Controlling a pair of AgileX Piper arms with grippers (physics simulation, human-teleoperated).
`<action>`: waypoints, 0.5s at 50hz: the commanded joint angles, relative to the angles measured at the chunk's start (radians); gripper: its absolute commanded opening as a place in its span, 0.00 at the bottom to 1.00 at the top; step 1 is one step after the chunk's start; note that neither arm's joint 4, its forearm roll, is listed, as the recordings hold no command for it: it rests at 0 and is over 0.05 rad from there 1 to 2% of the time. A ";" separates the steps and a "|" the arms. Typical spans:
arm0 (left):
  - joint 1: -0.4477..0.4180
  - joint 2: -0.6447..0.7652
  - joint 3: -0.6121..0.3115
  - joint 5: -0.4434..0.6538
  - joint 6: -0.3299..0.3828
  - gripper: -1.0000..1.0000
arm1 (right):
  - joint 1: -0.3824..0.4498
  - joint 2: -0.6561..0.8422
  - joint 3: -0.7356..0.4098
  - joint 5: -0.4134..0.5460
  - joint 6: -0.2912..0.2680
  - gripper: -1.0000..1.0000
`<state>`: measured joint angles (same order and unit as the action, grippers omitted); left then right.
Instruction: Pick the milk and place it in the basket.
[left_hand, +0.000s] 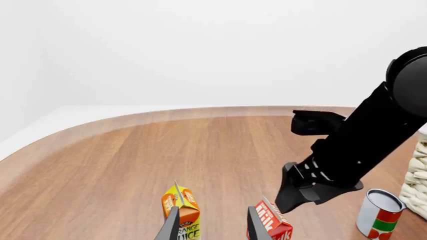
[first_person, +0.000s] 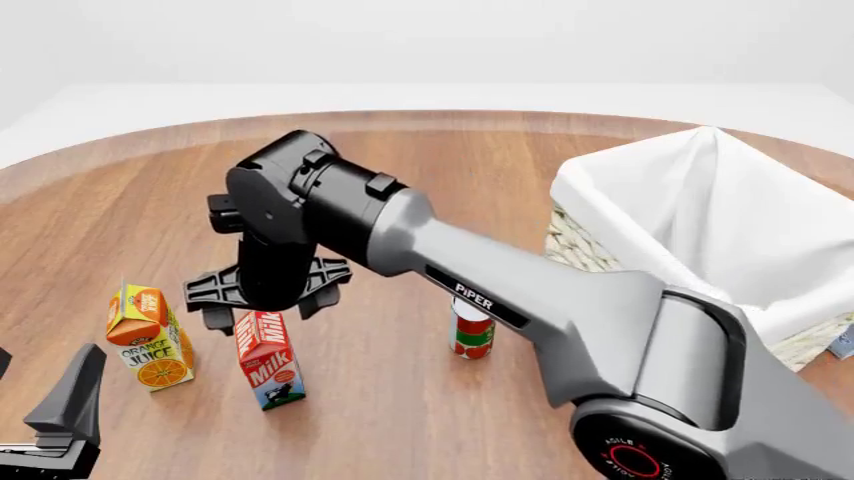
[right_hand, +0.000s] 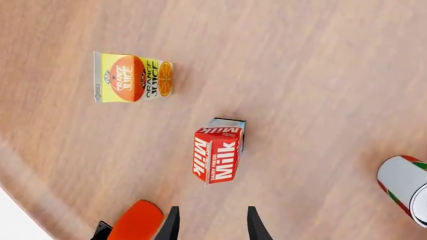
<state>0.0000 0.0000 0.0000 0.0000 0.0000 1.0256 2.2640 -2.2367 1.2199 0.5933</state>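
The milk (first_person: 267, 362) is a small red carton standing upright on the wooden table, between the orange juice carton (first_person: 150, 342) and the can (first_person: 471, 330). My right gripper (first_person: 264, 297) hangs just above it, pointing down and open. In the right wrist view the milk (right_hand: 219, 152) lies a little ahead of the open right gripper (right_hand: 212, 222), with nothing between the fingers. My left gripper (left_hand: 212, 229) is open and low near the table's front left, with the milk (left_hand: 273, 224) just beyond one finger. The basket (first_person: 707, 225), cream wicker with a white liner, stands at the right.
The orange juice carton (right_hand: 132, 78) stands left of the milk. The red-and-green can (right_hand: 405, 189) stands between the milk and the basket (left_hand: 419, 182). The right arm (left_hand: 363, 142) crosses the left wrist view. A red-orange rounded part (right_hand: 137, 221) shows beside the right fingers.
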 joint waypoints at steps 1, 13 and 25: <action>0.000 0.000 0.000 0.000 0.000 1.00 | -0.011 0.023 -0.026 0.000 -0.016 1.00; 0.000 0.000 0.000 0.000 0.000 1.00 | -0.012 0.044 -0.050 0.000 -0.022 1.00; 0.000 0.000 0.000 0.000 0.000 1.00 | -0.012 0.066 -0.071 0.000 -0.029 1.00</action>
<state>0.0000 0.0000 0.0000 0.0000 0.0000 1.0145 2.3105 -2.2897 1.2199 0.5712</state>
